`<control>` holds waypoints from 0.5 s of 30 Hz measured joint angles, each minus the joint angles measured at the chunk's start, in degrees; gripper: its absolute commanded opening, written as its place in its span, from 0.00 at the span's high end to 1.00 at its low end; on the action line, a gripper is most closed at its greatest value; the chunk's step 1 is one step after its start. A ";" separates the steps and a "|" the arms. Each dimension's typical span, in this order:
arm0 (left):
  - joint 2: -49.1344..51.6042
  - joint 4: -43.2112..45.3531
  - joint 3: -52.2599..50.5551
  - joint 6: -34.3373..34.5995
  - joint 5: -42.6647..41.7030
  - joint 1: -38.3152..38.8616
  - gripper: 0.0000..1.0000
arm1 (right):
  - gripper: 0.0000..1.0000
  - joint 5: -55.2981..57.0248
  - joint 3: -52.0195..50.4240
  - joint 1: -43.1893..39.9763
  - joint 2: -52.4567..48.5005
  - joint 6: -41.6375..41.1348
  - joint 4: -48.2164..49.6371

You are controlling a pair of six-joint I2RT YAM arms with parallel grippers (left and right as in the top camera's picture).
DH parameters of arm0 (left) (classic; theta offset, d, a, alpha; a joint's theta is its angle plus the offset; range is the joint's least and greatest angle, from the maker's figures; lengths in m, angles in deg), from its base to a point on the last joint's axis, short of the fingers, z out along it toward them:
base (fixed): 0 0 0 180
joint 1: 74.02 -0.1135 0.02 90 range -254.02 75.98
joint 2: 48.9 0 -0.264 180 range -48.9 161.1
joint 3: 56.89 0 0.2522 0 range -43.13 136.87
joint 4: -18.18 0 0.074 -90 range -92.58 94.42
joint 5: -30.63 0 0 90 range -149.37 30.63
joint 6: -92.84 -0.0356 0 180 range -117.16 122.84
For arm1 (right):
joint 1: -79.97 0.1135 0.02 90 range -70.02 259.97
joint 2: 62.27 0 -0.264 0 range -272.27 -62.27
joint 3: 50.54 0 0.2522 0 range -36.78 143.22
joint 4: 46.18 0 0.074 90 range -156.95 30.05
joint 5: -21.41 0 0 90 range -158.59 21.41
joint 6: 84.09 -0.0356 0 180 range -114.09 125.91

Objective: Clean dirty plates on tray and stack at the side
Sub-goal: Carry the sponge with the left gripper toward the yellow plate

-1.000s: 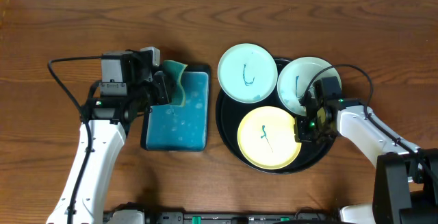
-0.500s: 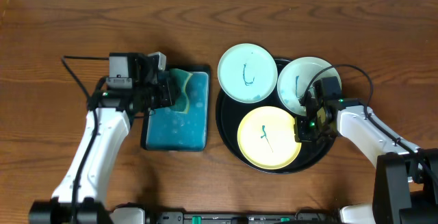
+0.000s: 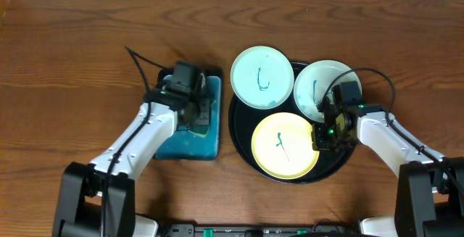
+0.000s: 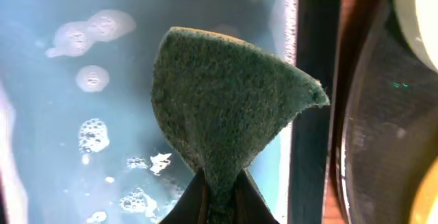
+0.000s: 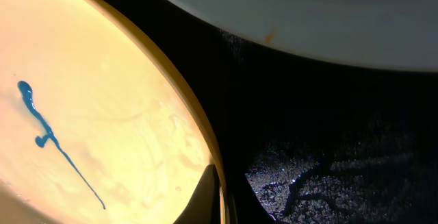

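Wood table (image 3: 72, 34). My left gripper (image 4: 219, 200), over blue tray (image 4: 41, 114), clamps sponge (image 4: 226, 114); right gripper (image 5: 215, 193) closed at rim of yellow plate (image 5: 102, 114), tips cropped.

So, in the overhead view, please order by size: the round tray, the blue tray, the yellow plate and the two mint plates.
1. round tray
2. blue tray
3. yellow plate, left mint plate, right mint plate: they look alike, so I do not rank them.

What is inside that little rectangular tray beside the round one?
Blue water with foam bubbles, and a green sponge pinched by the left tool. Whether the sponge touches the water is unclear; it covers what lies beneath it.
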 measured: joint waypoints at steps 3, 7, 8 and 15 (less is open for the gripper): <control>0.04 0.04 0.00 1.99 2.43 1.29 0.93 | 0.99 0.00 0.00 0.00 0.00 0.00 0.00; 0.63 0.07 0.00 4.48 3.67 2.64 0.92 | 0.99 0.00 0.00 0.00 0.00 0.00 -0.02; 1.05 0.07 0.00 4.96 3.82 3.10 0.93 | 0.99 0.00 0.00 0.00 0.00 0.00 -0.02; 3.80 0.57 0.00 6.80 4.46 5.90 0.93 | 0.99 0.00 0.00 0.00 0.00 0.00 -0.02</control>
